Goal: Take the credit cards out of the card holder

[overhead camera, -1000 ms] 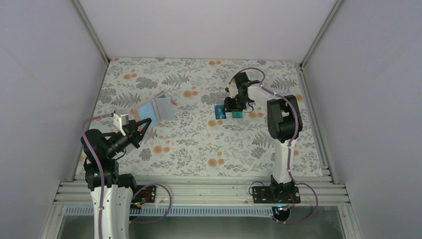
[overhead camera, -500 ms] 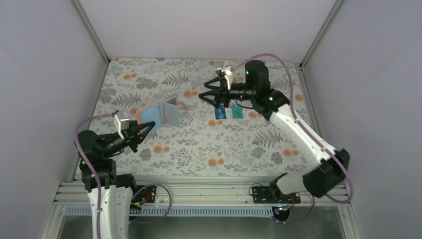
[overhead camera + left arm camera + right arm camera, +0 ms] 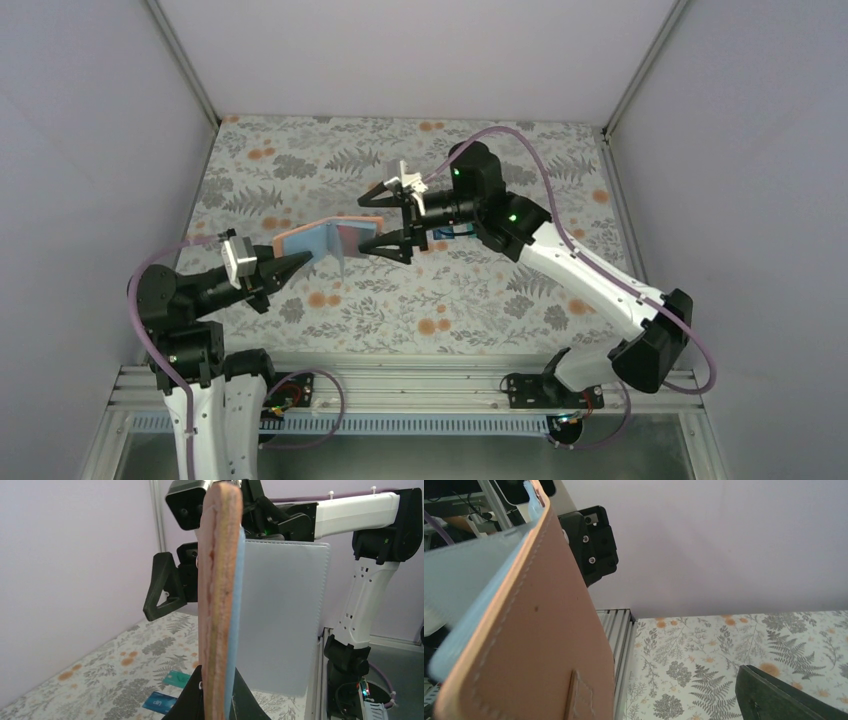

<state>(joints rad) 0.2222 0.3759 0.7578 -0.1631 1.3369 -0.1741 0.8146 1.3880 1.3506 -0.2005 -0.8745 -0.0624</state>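
Note:
My left gripper (image 3: 296, 258) is shut on the card holder (image 3: 325, 240) and holds it in the air, open like a book. In the left wrist view the reddish-brown cover (image 3: 219, 580) stands edge-on between my fingertips (image 3: 196, 700), and the light blue inner flap (image 3: 280, 615) spreads to the right. My right gripper (image 3: 382, 222) is open wide, with its jaws standing on either side of the holder's free flap without touching it. One dark finger (image 3: 784, 695) shows beside the tan outer cover (image 3: 524, 645). A blue credit card (image 3: 159, 701) and a teal one (image 3: 176, 679) lie on the table.
The table wears a floral cloth (image 3: 300, 160) and is boxed in by pale walls on three sides. An aluminium rail (image 3: 400, 380) runs along the near edge by the arm bases. The right arm's elbow (image 3: 655, 350) juts out at the near right.
My right arm has swung left from the two cards to the holder, and its jaws have opened wide. My left arm has lifted the holder higher.

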